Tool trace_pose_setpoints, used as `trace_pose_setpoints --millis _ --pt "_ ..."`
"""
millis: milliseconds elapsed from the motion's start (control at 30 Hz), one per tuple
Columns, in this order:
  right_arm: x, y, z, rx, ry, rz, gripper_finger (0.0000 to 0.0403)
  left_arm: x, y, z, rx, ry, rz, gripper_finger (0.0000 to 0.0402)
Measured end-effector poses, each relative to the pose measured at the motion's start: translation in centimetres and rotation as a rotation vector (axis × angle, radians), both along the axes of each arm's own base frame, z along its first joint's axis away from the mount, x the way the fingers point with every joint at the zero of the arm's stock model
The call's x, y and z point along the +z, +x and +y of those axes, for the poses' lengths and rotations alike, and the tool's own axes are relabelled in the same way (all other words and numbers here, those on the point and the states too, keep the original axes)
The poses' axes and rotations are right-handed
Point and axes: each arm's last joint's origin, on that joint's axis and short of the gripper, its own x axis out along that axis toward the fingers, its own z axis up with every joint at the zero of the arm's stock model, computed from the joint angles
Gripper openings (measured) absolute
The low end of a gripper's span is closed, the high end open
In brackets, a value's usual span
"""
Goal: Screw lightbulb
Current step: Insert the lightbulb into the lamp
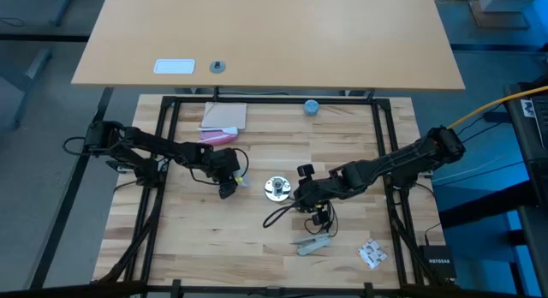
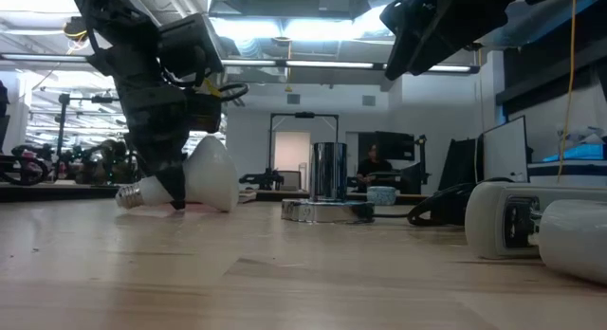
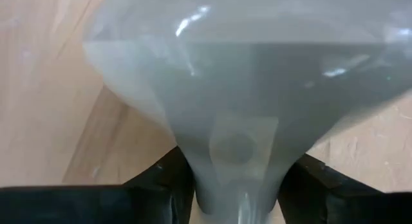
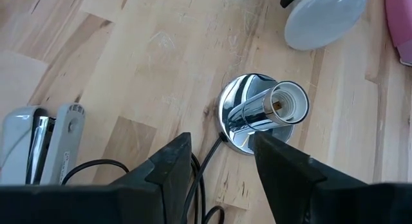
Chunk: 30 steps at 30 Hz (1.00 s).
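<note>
1. Lightbulb [image 1: 242, 179] lies on the tabletop [image 1: 197, 247], left end effector [image 1: 228, 188] at its neck.
2. Low view: lightbulb on its side.
3. Left fingers [image 3: 161, 179] flank the neck, apparently clamping it.
4. Right end effector [image 4: 222, 161] hovers open above the silver socket [image 4: 261, 111].

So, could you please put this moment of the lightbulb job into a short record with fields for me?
lightbulb: lying on its side on the wooden table, dome toward the socket, neck between the left gripper's fingers
left gripper: down at the bulb, fingers either side of its narrow neck, closing on it
lamp socket: upright chrome tube on a round silver base, empty, black cord leading off
right gripper: raised above the table near the socket, jaws apart, holding nothing
bulb in socket: not yet
</note>
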Motion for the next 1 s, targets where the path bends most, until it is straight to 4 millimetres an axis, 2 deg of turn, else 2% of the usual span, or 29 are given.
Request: trace_pose_setpoints --millis 300,500,1000 --pt "-0.1 -0.3 -0.1 -0.002 -0.015 0.035 0.0175 0.0 0.0 -0.2 0.016 -0.075 0.001 0.0164" --pt "0.8 -1.4 -0.9 -0.072 -0.124 0.024 0.0175 0.2 0.2 -0.3 0.04 -0.132 -0.016 0.0157" --pt "5.2 -6.1 -2.9 -0.167 -0.252 -0.036 0.0175 3.0 3.2 -0.5 -0.015 -0.318 -0.419 0.0165"
